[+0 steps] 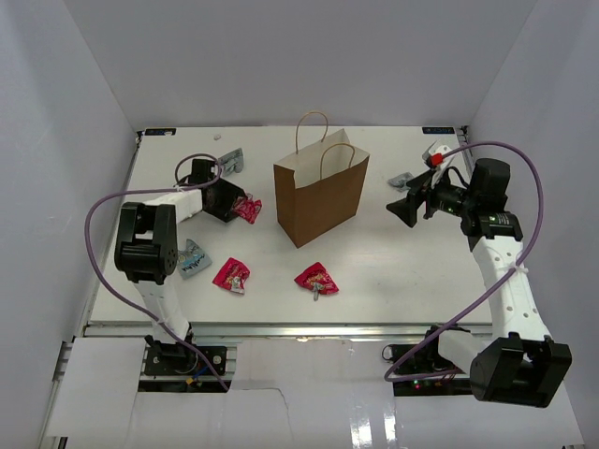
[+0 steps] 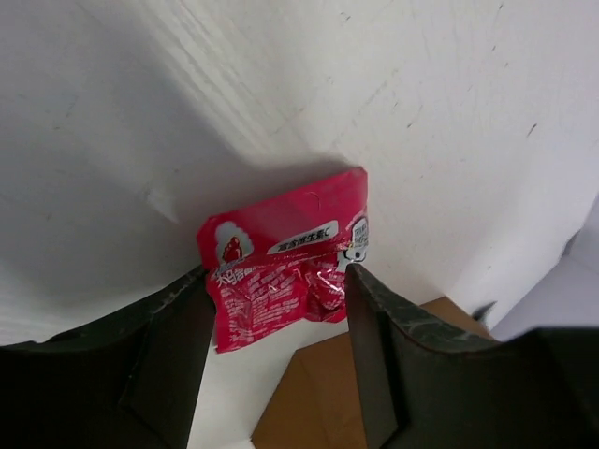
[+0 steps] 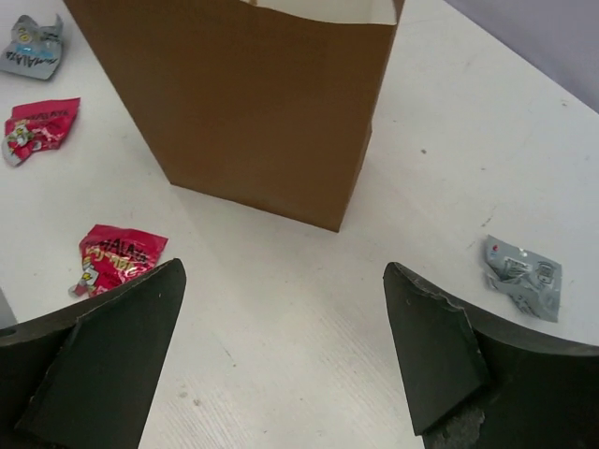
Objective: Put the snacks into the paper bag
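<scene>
Under left hand (image 1: 236,203), red packet (image 1: 250,210) lies partly hidden.

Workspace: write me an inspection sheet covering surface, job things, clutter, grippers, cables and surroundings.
Surface: white table, no spills seen.
Job's things: bag upright, top open; three red packets, blue packet and two grey packets lie outside it.
Clutter: nothing seen.
Grippers: left gripper open, astride a red packet; right gripper open, empty, facing the bag.
Cables: a purple cable loops off each arm.
Surroundings: white walls.
</scene>
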Robot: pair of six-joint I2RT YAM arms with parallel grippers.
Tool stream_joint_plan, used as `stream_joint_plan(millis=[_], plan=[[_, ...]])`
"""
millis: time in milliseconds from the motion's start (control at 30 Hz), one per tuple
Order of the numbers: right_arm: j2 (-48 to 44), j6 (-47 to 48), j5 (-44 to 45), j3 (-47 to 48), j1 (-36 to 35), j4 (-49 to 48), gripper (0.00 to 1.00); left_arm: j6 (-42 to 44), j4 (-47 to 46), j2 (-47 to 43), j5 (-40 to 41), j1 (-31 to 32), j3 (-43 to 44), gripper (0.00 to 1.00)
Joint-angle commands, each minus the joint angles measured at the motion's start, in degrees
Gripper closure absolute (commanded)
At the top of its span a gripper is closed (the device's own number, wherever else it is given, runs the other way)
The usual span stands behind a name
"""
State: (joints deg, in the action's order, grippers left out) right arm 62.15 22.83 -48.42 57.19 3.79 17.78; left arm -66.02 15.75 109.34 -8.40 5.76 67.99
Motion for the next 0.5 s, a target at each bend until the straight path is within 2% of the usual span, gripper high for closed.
stream_joint_plan(millis=[0, 33, 67, 100, 133, 200, 233, 367, 467], plan=[[-0.80, 1.42, -4.74, -1.20, 0.34, 3.21, 0.08, -0.52, 0.34, 1.58, 2.69, 0.22, 1.45, 0.34], [-0.54, 3.78, -7.36, -1.55, 0.34, 4.62, 0.08, -0.17, -0.01, 2.01, 2.87, 0.22, 1.62, 0.44], [-0.36, 6.15, -9.21, -1.55, 0.25, 6.46, 0.07, 0.27, -0.89, 2.80, 2.78, 0.22, 1.62, 0.50], [-0.10, 9.65, -13.76, -1.47, 0.34, 12.74, 0.06, 1.58, -1.59, 3.24, 2.60, 0.22, 1.62, 0.55], [0.07, 18.65, -15.72, -1.29, 0.16, 16.55, 0.05, 2.38, -2.29, 3.60, 1.65, 0.22, 1.62, 0.64], [0.34, 26.62, -17.66, -1.38, -0.27, 26.19, 0.05, 4.57, -4.84, 4.04, 0.41, 0.22, 1.36, 0.73], [0.34, 32.74, -17.23, -1.47, -0.54, 28.60, 0.04, 5.19, -5.81, 3.95, -0.73, 0.22, 0.84, 0.82], [0.34, 39.73, -14.86, -3.39, -0.80, 34.24, 0.03, 9.14, -13.18, 1.67, -4.33, 0.22, -2.68, 0.96], [0.34, 41.41, -14.59, -4.01, -1.07, 35.83, 0.03, 13.01, -15.22, -0.35, -6.62, 0.22, -4.00, 1.00]])
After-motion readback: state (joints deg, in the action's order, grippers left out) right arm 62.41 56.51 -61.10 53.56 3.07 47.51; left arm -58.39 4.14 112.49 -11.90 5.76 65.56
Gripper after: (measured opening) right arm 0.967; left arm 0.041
